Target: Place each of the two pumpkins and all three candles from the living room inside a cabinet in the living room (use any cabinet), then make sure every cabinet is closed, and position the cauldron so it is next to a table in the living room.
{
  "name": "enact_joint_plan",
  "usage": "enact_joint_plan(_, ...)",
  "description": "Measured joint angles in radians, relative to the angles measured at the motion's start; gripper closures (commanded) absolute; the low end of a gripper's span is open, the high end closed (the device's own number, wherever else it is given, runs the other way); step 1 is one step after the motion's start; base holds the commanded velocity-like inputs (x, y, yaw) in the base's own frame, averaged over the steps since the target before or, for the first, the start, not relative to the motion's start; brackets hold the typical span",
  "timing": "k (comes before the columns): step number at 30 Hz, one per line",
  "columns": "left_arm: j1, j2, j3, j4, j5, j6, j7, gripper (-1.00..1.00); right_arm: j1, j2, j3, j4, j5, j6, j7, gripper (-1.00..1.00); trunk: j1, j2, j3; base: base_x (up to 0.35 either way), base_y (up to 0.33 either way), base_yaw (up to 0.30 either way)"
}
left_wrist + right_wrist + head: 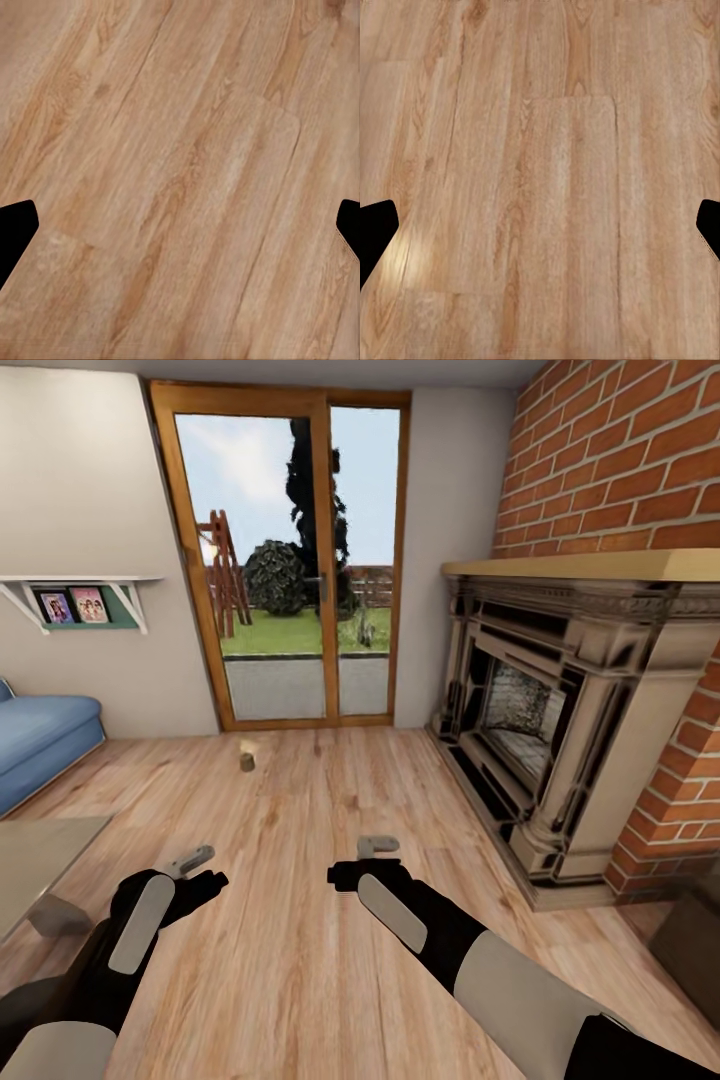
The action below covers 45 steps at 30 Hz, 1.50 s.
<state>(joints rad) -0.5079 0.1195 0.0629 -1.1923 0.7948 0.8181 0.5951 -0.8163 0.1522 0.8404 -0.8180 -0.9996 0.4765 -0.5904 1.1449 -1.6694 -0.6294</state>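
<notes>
Candle [246,761] stands alone on wooden floor [300,960] near glass door [290,560] — both grippers spread, empty.

We face a wood-framed glass door [290,560] onto a sunny garden, a brick wall [620,460] with a stone fireplace [560,730] to our right, a blue sofa [40,745] left, plank floor [300,960] underfoot.

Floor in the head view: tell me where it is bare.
Bare: the wooden floor from both end effectors, left and right, to the candle near the glass door. Tighter: along the fireplace, and by the table corner and sofa.
</notes>
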Motion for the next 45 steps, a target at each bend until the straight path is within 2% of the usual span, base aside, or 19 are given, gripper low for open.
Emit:
enact_joint_plan(23, 0.001, 0.0, 0.0, 0.0, 0.0, -0.001, 0.0, -1.0, 0.0, -0.001, 0.0, 0.0, 0.0, 0.001, 0.0, -1.0, 0.0, 0.0, 0.0, 0.335, 0.0, 0.001)
enact_joint_plan(32, 0.001, 0.0, 0.0, 0.0, 0.0, 0.0, 0.0, -1.0, 0.0, -0.001, -0.001, 0.0, 0.0, 0.001, 0.0, -1.0, 0.0, 0.0, 0.0, 0.335, 0.0, 0.177)
enact_joint_plan(45, 0.0, 0.0, 0.0, 0.0, 0.0, 0.0, 0.0, -1.0, 0.0, 0.0, 0.0, 0.0, 0.0, 0.001, 0.0, -1.0, 0.0, 0.0, 0.004, 0.335, 0.0, 0.069)
